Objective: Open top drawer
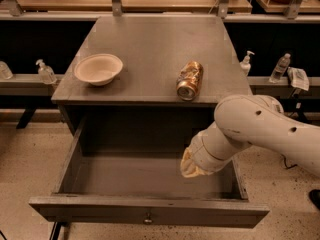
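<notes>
The top drawer [150, 211] is pulled far out from under the grey cabinet top. Its deep grey box interior [130, 176] is bare, and a small brass knob [148, 217] sits at the centre of its front. My white arm [260, 126] reaches in from the right. The gripper [190, 166] hangs at the tan wrist end over the right part of the drawer interior, behind the front panel and apart from the knob.
On the cabinet top [150, 49] a cream bowl [98, 69] stands at the left and a crushed golden can [189, 80] lies at the right near the front edge. Small bottles [45, 72] stand on side ledges. A wooden shelf runs behind.
</notes>
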`<control>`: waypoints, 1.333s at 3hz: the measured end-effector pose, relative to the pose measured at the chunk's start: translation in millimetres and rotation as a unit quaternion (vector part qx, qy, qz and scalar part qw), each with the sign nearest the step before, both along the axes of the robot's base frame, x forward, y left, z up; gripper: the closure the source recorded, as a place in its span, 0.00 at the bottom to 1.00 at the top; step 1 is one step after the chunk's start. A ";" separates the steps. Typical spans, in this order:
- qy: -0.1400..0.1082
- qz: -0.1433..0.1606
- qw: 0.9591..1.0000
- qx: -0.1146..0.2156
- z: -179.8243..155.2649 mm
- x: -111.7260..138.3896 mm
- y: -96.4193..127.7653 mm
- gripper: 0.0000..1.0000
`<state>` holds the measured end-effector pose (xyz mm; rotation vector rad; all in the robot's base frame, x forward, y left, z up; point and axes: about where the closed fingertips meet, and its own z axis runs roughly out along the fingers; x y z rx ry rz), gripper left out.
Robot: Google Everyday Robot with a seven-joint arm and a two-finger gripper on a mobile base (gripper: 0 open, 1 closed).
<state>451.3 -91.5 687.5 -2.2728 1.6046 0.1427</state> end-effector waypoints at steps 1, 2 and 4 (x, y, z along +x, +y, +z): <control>-0.050 0.000 0.998 0.038 34.5 -1.3 -5.4 1.00; -0.070 0.002 0.990 0.122 62.7 -1.7 -12.9 1.00; -0.122 0.039 0.972 0.195 84.1 -6.3 -37.0 0.82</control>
